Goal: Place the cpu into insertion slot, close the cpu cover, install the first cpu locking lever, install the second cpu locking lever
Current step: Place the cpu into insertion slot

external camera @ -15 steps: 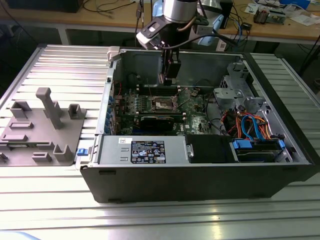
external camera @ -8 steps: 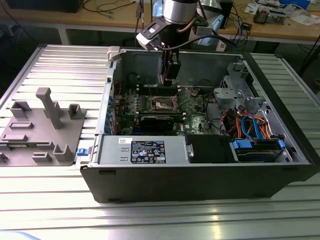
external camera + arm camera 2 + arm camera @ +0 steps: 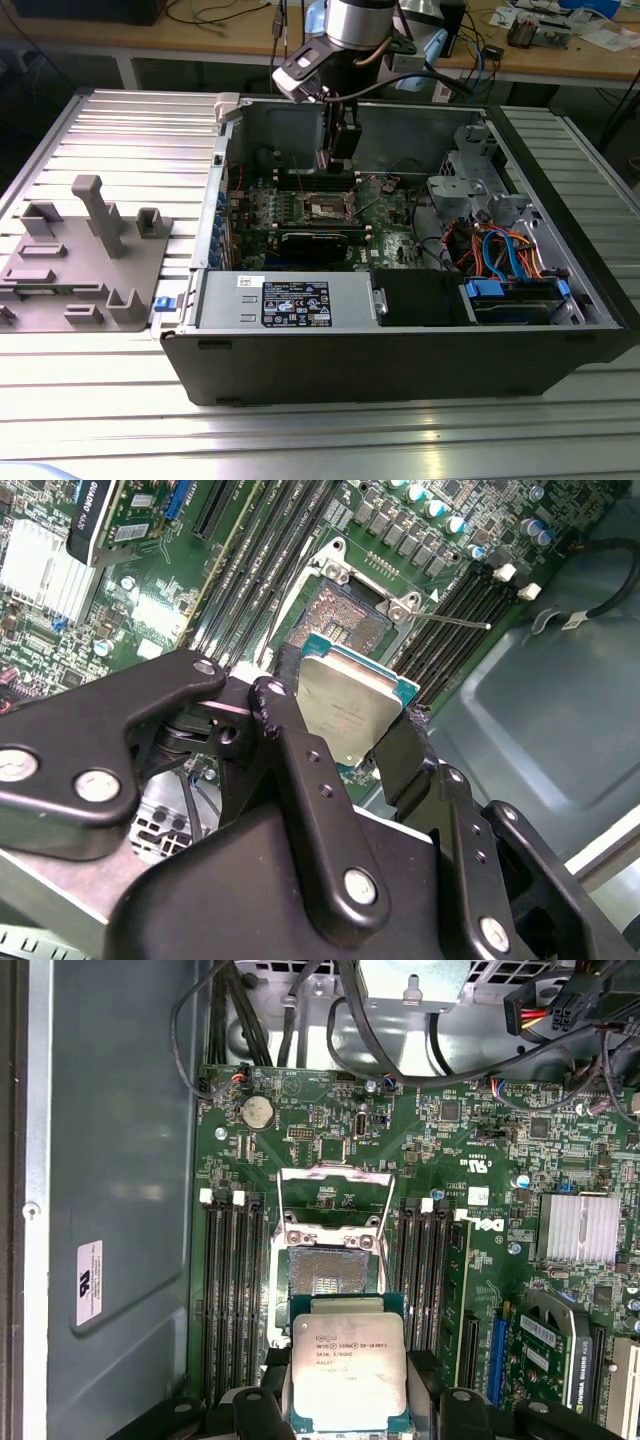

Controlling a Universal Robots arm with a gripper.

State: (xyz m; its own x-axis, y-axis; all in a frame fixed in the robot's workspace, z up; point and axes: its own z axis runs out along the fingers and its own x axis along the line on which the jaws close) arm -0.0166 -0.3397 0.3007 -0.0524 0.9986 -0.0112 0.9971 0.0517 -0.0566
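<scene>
Computer case (image 3: pixel 400 340) lies open on the slatted bench, with the arm (image 3: pixel 355 25) reaching down into it from above. The green motherboard (image 3: pixel 450 1160) covers the floor of the case.

The gripper (image 3: pixel 338 150) hangs over the middle of the board. In both wrist views its two black fingers (image 3: pixel 405 745) are closed on opposite edges of the cpu (image 3: pixel 348 1370) and hold it flat, silver top toward the first wrist camera.

The insertion slot (image 3: pixel 325 1278) sits between banks of long black memory slots (image 3: pixel 230 1300), its contact field bare. The cpu cover (image 3: pixel 330 1236) is swung up off the socket, and we can see board through its window. In the second wrist view a thin wire lever (image 3: pixel 455 623) juts sideways from the socket rim, which we read as released.

Step in hand, as we judge it: the first one, placing the chip. The cpu is held clear of the board, and in the first wrist view it hides the socket's near edge. It is not seated.

Seating calls for the chip square over the contact field, level, corners matched to the rim, and a gentle descent with no sideways drag. We cannot make out the orientation marks.
</scene>
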